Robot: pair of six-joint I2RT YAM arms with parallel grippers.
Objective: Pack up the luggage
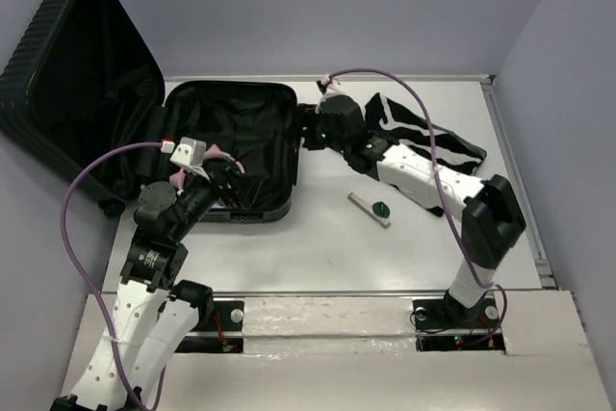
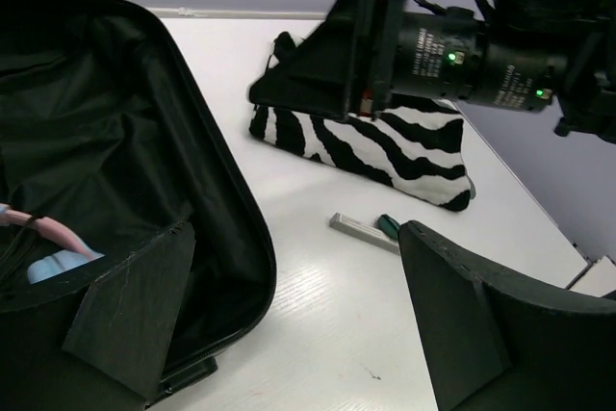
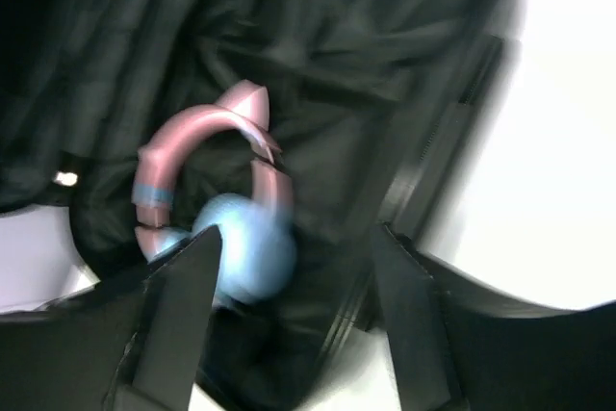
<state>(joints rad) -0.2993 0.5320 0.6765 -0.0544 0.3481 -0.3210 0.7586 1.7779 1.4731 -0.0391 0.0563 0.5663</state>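
- Luggage (image 1: 252, 120) lies open at the left of the surface (image 1: 318, 247), its lid leaning back. Pink-and-blue cat-ear headphones rest on the lining.
- Left fingers (image 2: 135, 305) are spread and empty over the near rim. Right fingers (image 3: 183, 305) are spread and empty by the right wall, facing the headphones.
- The likely next item is the zebra pouch (image 2: 385, 146), then the grey stick (image 2: 361, 230). Lift the right fingers clear of the wall, pinch the pouch by an edge, and lower it beside the headphones.
- No writing is readable; the print behind the right fingers is too small.
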